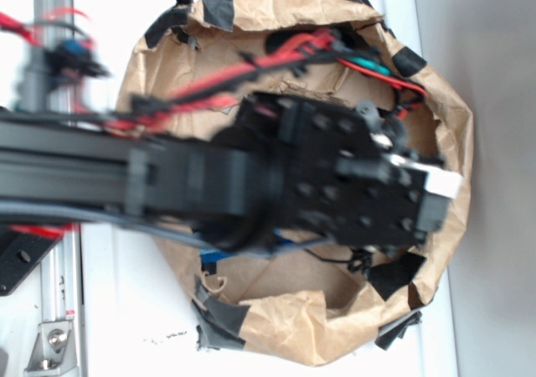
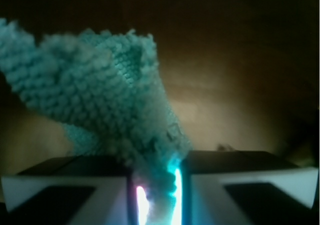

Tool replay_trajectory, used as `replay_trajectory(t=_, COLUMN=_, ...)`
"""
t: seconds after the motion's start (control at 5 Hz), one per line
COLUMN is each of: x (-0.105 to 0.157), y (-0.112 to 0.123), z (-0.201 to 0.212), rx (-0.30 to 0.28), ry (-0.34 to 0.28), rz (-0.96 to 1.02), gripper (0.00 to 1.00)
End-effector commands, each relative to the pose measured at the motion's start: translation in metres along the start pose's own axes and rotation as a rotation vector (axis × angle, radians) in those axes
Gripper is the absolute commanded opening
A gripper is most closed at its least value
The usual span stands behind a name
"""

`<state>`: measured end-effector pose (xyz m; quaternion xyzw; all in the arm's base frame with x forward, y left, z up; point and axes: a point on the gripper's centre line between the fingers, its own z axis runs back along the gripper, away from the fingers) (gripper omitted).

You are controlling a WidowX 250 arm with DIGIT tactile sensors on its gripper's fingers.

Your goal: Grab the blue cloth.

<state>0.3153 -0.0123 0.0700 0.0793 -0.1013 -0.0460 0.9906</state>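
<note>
In the wrist view the blue cloth, a light teal terry rag with frayed edges, fans out up and to the left from between my two fingers. My gripper is shut on its bunched lower end, the pads pressed close with only the fabric between them. In the exterior view the black arm and wrist reach from the left over a brown paper bag and hide the cloth and the fingertips.
The paper bag's crumpled rim, held with black tape, rings the arm on a white table. Red and black cables run along the arm. A metal rail stands at the left. Brown bag floor lies below the cloth.
</note>
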Motion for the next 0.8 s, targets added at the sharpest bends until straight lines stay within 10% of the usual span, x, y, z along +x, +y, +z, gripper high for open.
replay_trajectory(t=0.0, x=-0.027, y=0.023, z=0.103, rx=-0.124, ry=0.030, rz=0.130, gripper=0.00)
replay_trajectory(t=0.2, x=-0.033, y=0.027, z=0.114, rx=-0.055, ry=0.234, rz=0.192, gripper=0.00)
replay_trajectory(t=0.6, x=-0.043, y=0.036, z=0.127, rx=-0.009, ry=0.159, rz=0.250, gripper=0.00)
